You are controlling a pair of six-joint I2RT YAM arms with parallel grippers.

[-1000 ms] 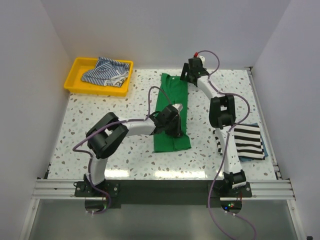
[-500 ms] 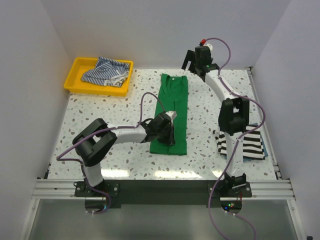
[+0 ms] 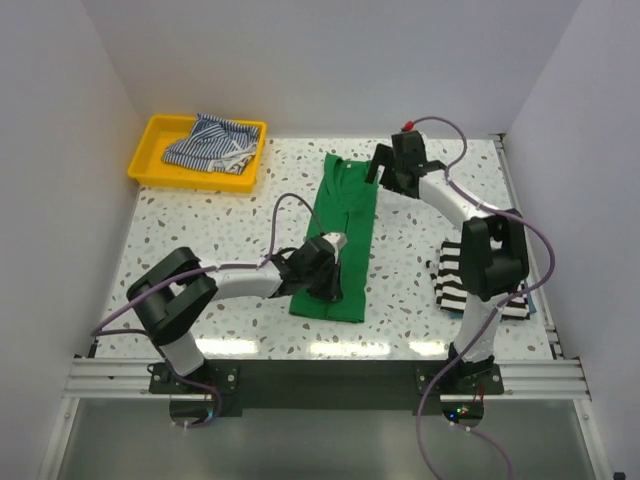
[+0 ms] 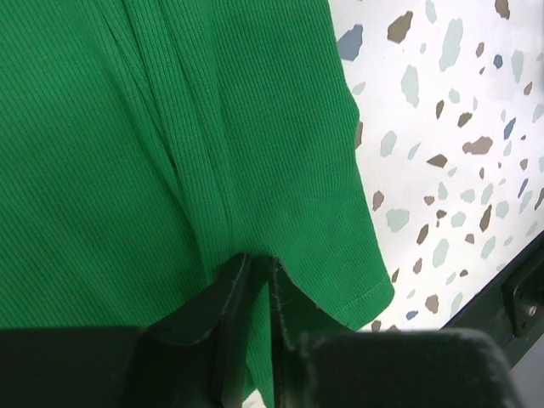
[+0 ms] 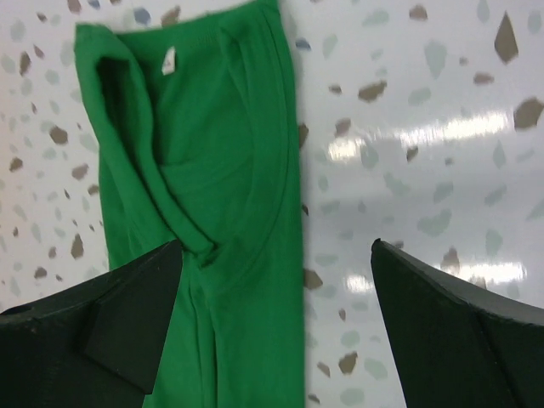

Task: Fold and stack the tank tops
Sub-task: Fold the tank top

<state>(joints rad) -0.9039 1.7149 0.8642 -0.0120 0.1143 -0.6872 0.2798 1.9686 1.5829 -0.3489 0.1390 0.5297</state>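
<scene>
The green tank top (image 3: 347,215) lies folded in a long narrow strip down the middle of the table. My left gripper (image 3: 326,282) is shut on its near hem; the left wrist view shows the jaws (image 4: 259,268) pinching the ribbed green cloth (image 4: 127,127). My right gripper (image 3: 385,168) hovers open above the far neck end. In the right wrist view its fingers (image 5: 276,246) straddle the green top (image 5: 221,170) without touching it. The black-and-white striped tank top (image 3: 512,298) lies folded at the right, partly behind the right arm. The blue-and-white striped tank top (image 3: 210,142) lies crumpled in the tray.
The yellow tray (image 3: 150,172) stands at the far left corner. White walls close in the table on the left, back and right. A thin blue edge (image 3: 531,300) shows under the black-and-white top. A metal rail (image 3: 320,375) runs along the near edge.
My left gripper has dragged the green top's hem toward the near edge, sliding the whole strip nearer. The right gripper opened wider, rose, then came down over the neck end.
</scene>
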